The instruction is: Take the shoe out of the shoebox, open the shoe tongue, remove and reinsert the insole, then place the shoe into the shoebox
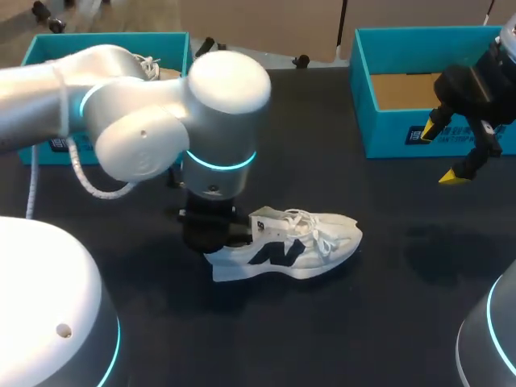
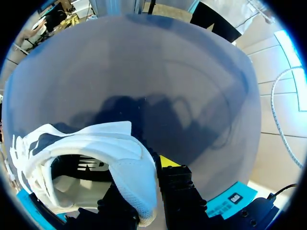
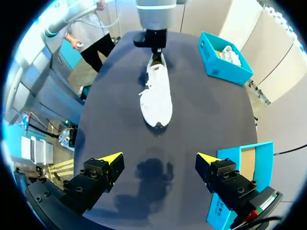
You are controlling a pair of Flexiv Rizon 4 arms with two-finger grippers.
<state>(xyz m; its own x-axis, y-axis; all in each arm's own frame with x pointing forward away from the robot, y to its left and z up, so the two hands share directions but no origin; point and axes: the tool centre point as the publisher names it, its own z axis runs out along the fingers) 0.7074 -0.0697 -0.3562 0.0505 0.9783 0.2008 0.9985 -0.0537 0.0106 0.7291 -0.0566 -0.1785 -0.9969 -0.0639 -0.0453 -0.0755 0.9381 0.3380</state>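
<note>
One shoe (image 1: 298,246) mid-table in head view, left gripper (image 1: 214,230) at its 9 o'clock end, right gripper (image 1: 445,151) apart at 2 o'clock. Left wrist: clamped on shoe's soft rear edge, which could slip out. Right wrist: shoe ahead at 12 o'clock

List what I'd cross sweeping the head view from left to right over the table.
Left shoebox → left pincer, clamped on the heel → shoe, toe pointing right → right shoebox. The right pincer overlaps that box, so it has no clear place in the order.
</note>
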